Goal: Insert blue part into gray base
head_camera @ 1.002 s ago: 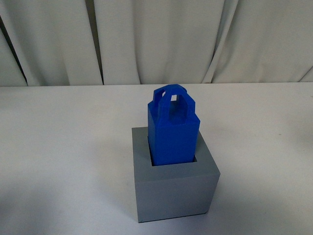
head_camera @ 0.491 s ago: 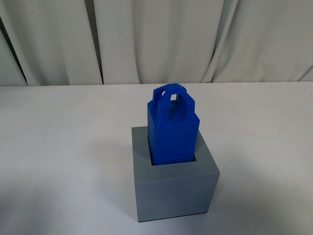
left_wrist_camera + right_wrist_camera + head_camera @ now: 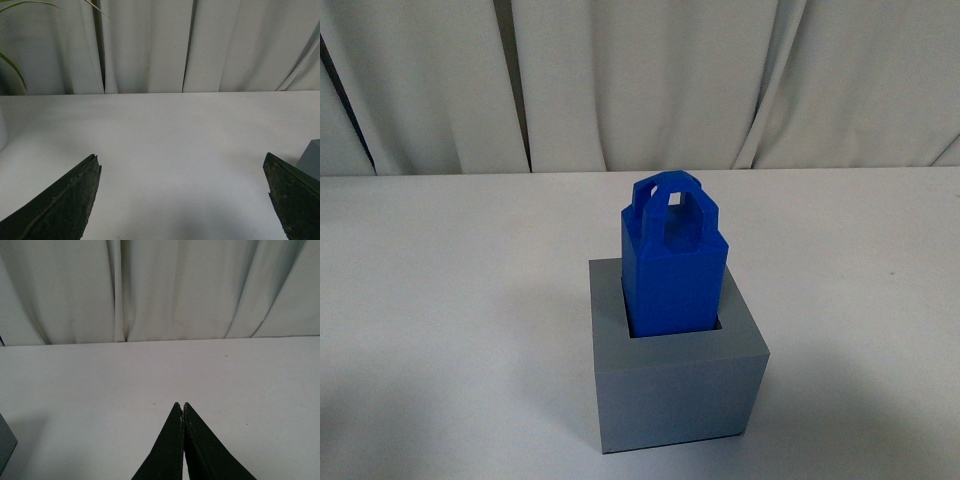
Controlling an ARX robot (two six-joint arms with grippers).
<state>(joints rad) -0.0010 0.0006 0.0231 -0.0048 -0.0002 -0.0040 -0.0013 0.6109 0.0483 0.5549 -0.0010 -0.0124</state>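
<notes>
Blue part (image 3: 672,270) stands upright in gray base (image 3: 675,385); left claw (image 3: 182,165) spread wide, right claw (image 3: 182,406) closed empty

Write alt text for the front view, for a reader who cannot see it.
A blue part with a looped handle stands upright in the square recess of a gray base, most of its height above the rim. The base sits on a white table before pale curtains; no arm or gripper shows.
</notes>
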